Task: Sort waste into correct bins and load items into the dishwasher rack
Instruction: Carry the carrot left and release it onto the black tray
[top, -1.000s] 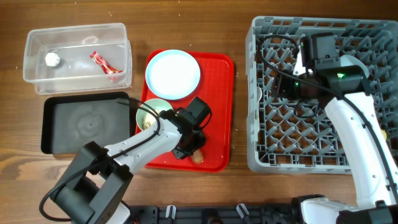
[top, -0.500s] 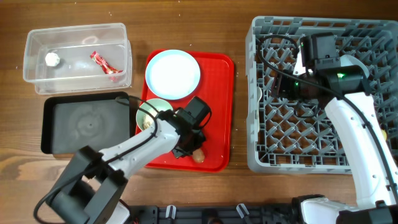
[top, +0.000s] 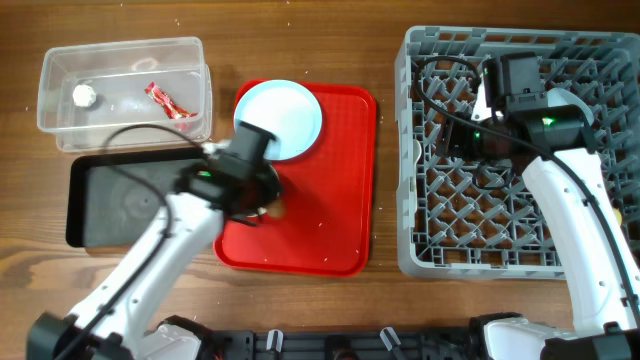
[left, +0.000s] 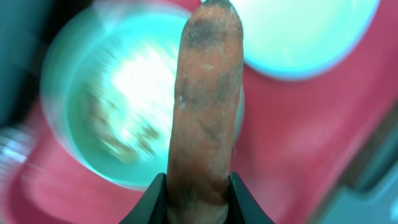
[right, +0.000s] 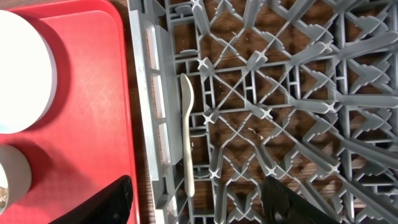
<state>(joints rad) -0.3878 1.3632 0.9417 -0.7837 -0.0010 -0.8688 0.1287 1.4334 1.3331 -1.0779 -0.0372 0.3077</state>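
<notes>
My left gripper (top: 255, 185) is shut on a brown sausage piece (left: 208, 112) and holds it just above the green bowl (left: 118, 118) on the red tray (top: 330, 220). In the overhead view the arm hides the bowl. A white plate (top: 285, 115) lies at the tray's back; it also shows in the left wrist view (left: 298, 31). My right gripper (right: 199, 205) is open and empty over the left side of the grey dishwasher rack (top: 410, 200). A beige utensil (right: 186, 130) lies in the rack by its left wall.
A black bin (top: 130, 200) sits left of the tray. Behind it stands a clear bin (top: 60, 140) holding a white crumpled ball (top: 83, 95) and a red wrapper (top: 168, 103). The rack fills the right side of the table.
My left gripper has carried the sausage piece from the tray's front middle to the left, over the bowl. The right arm has not moved.
</notes>
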